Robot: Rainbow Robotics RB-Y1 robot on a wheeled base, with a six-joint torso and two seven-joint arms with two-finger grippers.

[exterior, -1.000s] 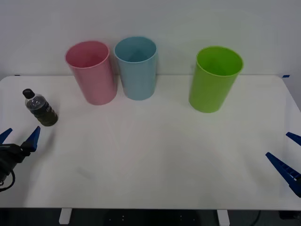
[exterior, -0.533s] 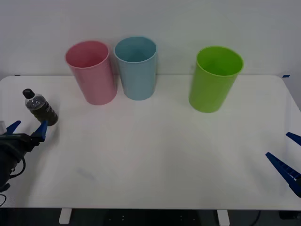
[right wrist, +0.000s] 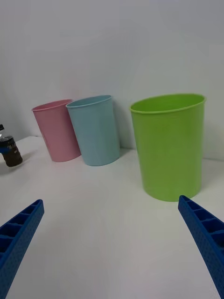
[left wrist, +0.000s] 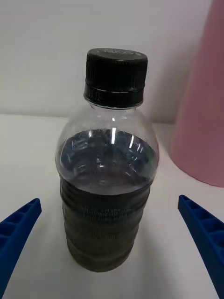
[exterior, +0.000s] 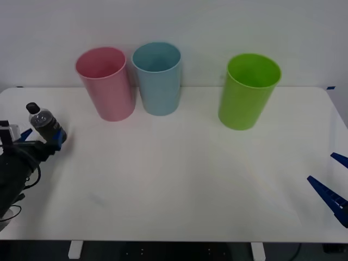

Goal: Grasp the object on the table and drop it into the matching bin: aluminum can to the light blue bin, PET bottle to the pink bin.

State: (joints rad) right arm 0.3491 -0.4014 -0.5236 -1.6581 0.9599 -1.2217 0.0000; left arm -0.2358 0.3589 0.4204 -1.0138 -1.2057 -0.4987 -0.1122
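Note:
The PET bottle (exterior: 48,126), small and clear with dark contents and a black cap, stands upright at the far left of the white table (exterior: 179,174). My left gripper (exterior: 39,139) is open around its lower half, one blue finger on each side. The left wrist view shows the bottle (left wrist: 109,187) centred between the fingers (left wrist: 18,233), with a gap on both sides. The pink bin (exterior: 106,84) stands behind and to the right of the bottle, and the light blue bin (exterior: 157,79) touches its right side. My right gripper (exterior: 321,167) rests open at the table's near right edge.
A lime green bin (exterior: 248,92) stands apart at the back right. From the right wrist view, the green bin (right wrist: 170,145) is closest, with the light blue bin (right wrist: 95,131) and pink bin (right wrist: 56,131) beyond it. Bare tabletop stretches across the middle and front.
My left gripper has moved forward across the table to the bottle, so its open fingers now flank it. The bottle, the bins and the right arm have stayed put.

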